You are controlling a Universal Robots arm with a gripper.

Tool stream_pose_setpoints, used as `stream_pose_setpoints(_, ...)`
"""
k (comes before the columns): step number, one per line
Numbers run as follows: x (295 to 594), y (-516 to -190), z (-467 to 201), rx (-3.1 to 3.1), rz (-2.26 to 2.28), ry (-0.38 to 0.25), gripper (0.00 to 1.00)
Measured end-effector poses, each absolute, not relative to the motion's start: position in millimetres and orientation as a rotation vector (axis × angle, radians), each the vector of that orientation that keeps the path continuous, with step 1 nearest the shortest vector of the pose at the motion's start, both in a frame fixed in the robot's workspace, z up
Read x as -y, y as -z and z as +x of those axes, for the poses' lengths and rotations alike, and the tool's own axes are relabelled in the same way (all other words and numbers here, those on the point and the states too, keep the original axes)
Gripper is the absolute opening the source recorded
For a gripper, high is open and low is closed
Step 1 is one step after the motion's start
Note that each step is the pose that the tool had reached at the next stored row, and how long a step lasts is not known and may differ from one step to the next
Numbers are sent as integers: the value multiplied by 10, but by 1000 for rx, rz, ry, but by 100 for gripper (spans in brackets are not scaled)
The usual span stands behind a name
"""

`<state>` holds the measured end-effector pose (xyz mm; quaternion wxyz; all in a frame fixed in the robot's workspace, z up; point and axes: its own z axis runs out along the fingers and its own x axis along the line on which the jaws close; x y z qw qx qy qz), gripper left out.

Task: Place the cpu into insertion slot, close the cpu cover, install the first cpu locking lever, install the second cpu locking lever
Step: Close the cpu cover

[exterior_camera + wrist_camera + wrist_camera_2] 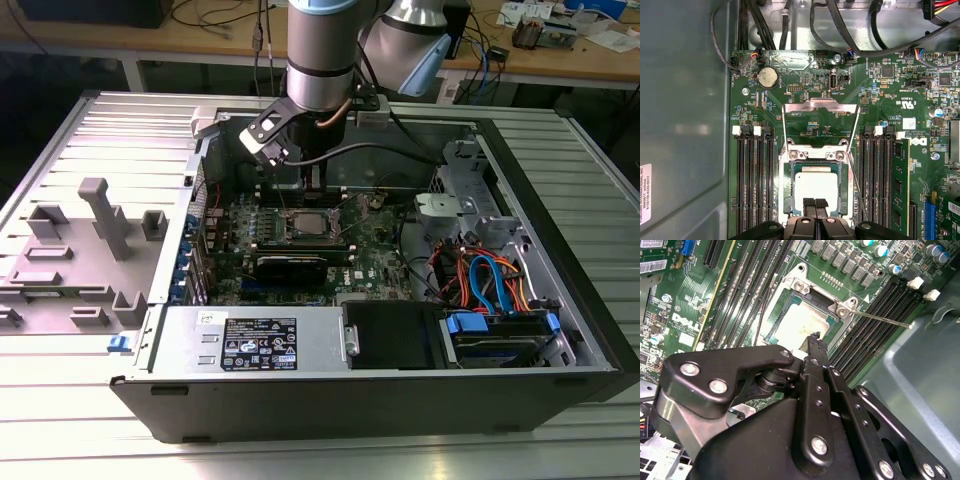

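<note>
The cpu (pixel 815 184) lies flat in the insertion slot (pixel 788 186), its dull silver top facing up; it also shows in the second wrist view (pixel 799 322). The cpu cover (pixel 820 106) is swung open, standing back from the slot on its hinge, with green board visible through its cut-out. A thin wire locking lever (pixel 856 185) sticks out beside the slot, free of its catch (pixel 880 319). My gripper (pixel 815 203) hovers just over the cpu's near edge, fingers shut with nothing between them. In the exterior view the gripper (pixel 303 185) hangs over the slot (pixel 305 223).
Long black memory slots (pixel 754 185) flank the socket on both sides. A black card (pixel 290 265) and the power-supply box (pixel 255 340) lie nearer the case front. Cables (pixel 480 280) and a drive bay fill the exterior view's right. Case walls (pixel 685 125) rise close by.
</note>
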<state>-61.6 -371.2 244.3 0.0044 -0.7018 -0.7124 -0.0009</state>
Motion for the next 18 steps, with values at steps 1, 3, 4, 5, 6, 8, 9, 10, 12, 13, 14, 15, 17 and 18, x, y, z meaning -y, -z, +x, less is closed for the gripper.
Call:
stream_pose_setpoints(1, 3712, -2443, -616, 2232, -2199, 3, 11)
stream_pose_setpoints(3, 3712, -2446, -617, 2232, -2199, 3, 11)
stream_pose_setpoints(4, 3712, -2449, -617, 2232, -2199, 3, 11)
stream_pose_setpoints(5, 3712, -2450, -617, 2232, -2199, 3, 11)
stream_pose_setpoints(6, 3712, -2453, -617, 2232, -2199, 3, 11)
stream_pose_setpoints(8, 3712, -2464, -617, 2232, -2199, 3, 11)
stream_pose_setpoints(9, 3712, -2467, -617, 2231, -2199, 3, 11)
stream_pose_setpoints(10, 3712, -2469, -616, 2232, -2198, 3, 11)
stream_pose_setpoints(12, 3712, -2475, -616, 2231, -2198, 3, 11)
stream_pose_setpoints(13, 3712, -2477, -617, 2231, -2198, 3, 11)
stream_pose_setpoints(14, 3712, -2480, -617, 2231, -2198, 3, 11)
stream_pose_setpoints(15, 3712, -2488, -617, 2231, -2198, 4, 11)
stream_pose_setpoints(17, 3712, -2501, -617, 2231, -2198, 4, 11)
stream_pose_setpoints(18, 3712, -2504, -616, 2231, -2198, 5, 11)
